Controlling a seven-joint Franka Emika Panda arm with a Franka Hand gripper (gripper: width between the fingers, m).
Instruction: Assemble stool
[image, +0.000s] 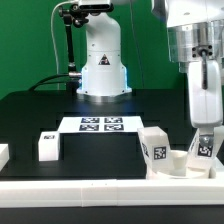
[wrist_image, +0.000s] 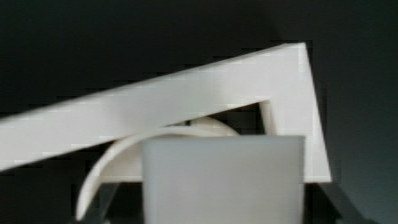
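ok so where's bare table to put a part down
Bare table lies between the loose leg and the seat, in front of the marker board; also the far corner at the exterior view's left. Crowded at the exterior view's right: hand, upright leg, second leg and seat bunch against the front rail.

This is a robotics lab bench, not a home or a shop. A black table (image: 30, 115) carries the marker board (image: 100, 124), a flat white sheet printed with black-and-white square tags. Just behind the marker board stands the white base of 1 robot arm (image: 103, 65), with a plain green backdrop (image: 30, 40) beyond it. In front of the marker board a long white border rail (image: 100, 190) runs along the table's edge. To the exterior view's left of the marker board sits a white plastic leg (image: 47, 146) bearing its own tag.
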